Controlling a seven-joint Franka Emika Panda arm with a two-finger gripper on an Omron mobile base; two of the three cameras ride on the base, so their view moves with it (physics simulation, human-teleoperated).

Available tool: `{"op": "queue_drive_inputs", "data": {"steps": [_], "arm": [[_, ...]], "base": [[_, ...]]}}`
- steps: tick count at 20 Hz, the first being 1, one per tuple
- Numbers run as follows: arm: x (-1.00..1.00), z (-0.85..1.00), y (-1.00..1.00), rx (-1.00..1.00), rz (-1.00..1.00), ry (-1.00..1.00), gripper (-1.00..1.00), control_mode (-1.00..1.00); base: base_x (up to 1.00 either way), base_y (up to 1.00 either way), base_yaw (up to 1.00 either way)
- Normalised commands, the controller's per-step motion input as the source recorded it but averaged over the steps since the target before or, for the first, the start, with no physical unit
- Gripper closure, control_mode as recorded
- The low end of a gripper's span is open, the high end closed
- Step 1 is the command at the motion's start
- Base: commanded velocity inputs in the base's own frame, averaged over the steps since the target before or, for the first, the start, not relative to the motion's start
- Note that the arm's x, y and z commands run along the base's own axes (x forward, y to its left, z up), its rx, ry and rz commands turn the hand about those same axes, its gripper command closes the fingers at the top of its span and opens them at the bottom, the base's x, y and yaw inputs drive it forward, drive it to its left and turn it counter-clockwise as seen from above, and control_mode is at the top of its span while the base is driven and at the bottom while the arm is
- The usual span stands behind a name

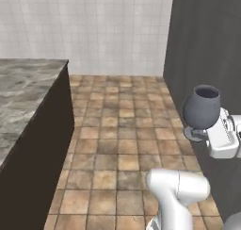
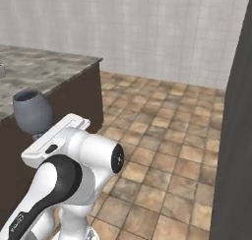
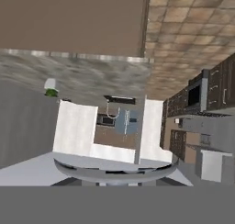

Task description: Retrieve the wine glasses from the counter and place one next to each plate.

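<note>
Your gripper (image 1: 196,133) is clenched partway on the stem of the big grey wine glass (image 1: 202,107), holding it upright in the air above the tiled floor (image 1: 117,144), well off the marble counter (image 1: 21,92).

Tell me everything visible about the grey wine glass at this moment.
The wine glass is a matte grey, opaque-looking goblet with a wide rounded bowl, an open dark mouth and a round foot below. It stands upright in the air, off any counter, carried at the gripper, which closes around its lower part; the stem is mostly hidden by the hand. The right base view shows its bowl above the white hand, in front of the marble counter's edge. It looks empty.
</note>
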Motion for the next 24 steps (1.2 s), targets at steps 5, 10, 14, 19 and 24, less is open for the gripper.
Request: {"op": "queue_drive_inputs", "data": {"steps": [5, 10, 14, 19, 24], "arm": [[0.00, 0.00, 0.00, 0.00, 0.00, 0.00, 1.00, 1.00], [0.00, 0.00, 0.00, 0.00, 0.00, 0.00, 1.00, 1.00], [0.00, 0.00, 0.00, 0.00, 0.00, 0.00, 1.00, 1.00], [0.00, 0.00, 0.00, 0.00, 0.00, 0.00, 1.00, 1.00], [0.00, 0.00, 0.00, 0.00, 0.00, 0.00, 1.00, 1.00]], "base": [[1.00, -0.77, 0.49], [1.00, -0.69, 0.45], [1.00, -0.80, 0.41], [1.00, -0.97, 0.33], [1.00, -1.00, 0.24]]}}
